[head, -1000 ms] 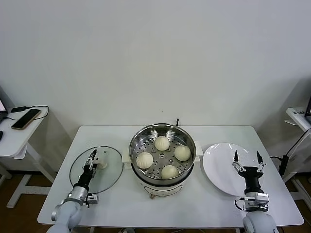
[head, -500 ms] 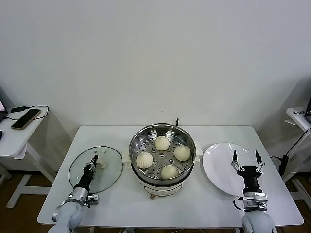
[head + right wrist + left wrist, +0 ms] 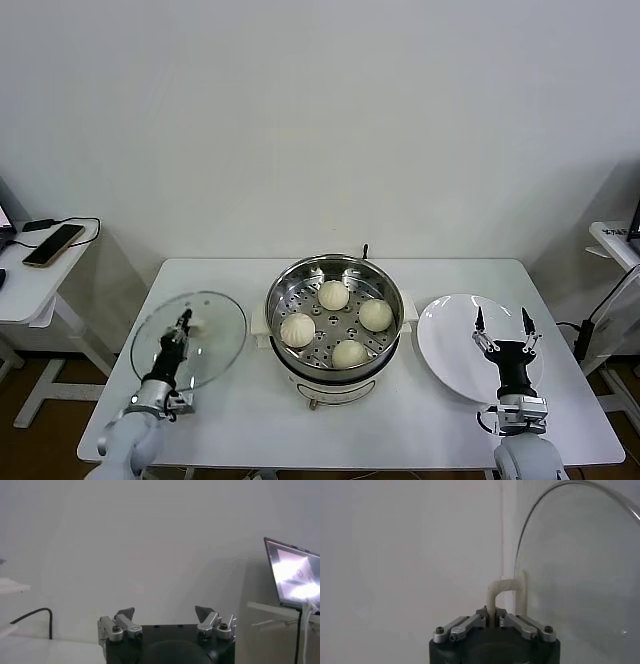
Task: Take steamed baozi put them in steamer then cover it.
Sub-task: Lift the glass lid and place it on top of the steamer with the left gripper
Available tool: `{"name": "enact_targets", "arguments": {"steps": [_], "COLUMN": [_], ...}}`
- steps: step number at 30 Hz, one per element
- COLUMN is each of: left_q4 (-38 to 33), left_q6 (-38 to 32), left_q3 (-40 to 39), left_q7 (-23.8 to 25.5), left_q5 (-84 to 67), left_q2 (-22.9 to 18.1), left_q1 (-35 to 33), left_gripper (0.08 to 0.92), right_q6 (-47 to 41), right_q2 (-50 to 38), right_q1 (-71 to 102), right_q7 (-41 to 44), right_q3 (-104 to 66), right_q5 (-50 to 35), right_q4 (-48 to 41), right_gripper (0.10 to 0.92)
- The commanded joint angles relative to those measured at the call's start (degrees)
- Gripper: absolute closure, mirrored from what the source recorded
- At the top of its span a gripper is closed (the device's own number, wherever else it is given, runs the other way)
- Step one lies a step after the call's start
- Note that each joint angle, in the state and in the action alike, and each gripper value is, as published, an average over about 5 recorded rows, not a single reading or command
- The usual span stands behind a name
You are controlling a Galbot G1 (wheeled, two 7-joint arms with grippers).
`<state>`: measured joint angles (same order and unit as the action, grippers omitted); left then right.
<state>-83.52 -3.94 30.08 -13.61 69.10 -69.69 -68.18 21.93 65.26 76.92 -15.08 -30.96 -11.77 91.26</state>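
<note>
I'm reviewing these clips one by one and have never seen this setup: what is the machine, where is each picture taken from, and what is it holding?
It is a two-armed robot at a white table. One picture looks down from its head; the other two come from cameras on its wrists.

In the middle stands the steamer with four steamed baozi on its perforated tray. A bare white plate lies to the robot's right.

The left gripper has its jaws shut on the cream handle of the cover, a glass lid tilted up off the table. The left wrist view shows that grip close up.

The right gripper hangs over the plate, jaws open, holding nothing.
</note>
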Motion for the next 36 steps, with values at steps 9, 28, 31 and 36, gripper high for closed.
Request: {"name": "enact_targets", "arguments": {"steps": [9,28,31,36], "left_q4": [-29.85,-39.65,-36.24,-32.24], "left_q6": [6.37,28.49,29.16,31.35], "left_q3": [-0.78,-32.65,-34.57,-36.57], "left_q7": [6.62,31.52,32.93,32.44], "left_q5": [-4.33,11.31,13.08,14.96], "left_q2": [3.13,-5.60,-7.71,-10.08], "left_q1": [-2.50,6.89,8.26,9.28], "left_gripper": [0.805,0.805,0.805,0.805], "right_q6": [-0.36,-2.47,-2.36,-2.36], "right_q2": [0.25,0.77,1.17,1.80], "right_q1": [-0.71,-2.42,-2.84,-3.46], "right_q7": [-0.08,-0.66,-0.74,-0.77], "right_q3": [0.35,1.18,1.03,1.05], "right_q5": [0.40,0.17,0.17,0.28], "right_q4": [0.27,-1.11,-1.60,-2.22], "right_gripper": [0.203,0.203,0.203,0.203]}}
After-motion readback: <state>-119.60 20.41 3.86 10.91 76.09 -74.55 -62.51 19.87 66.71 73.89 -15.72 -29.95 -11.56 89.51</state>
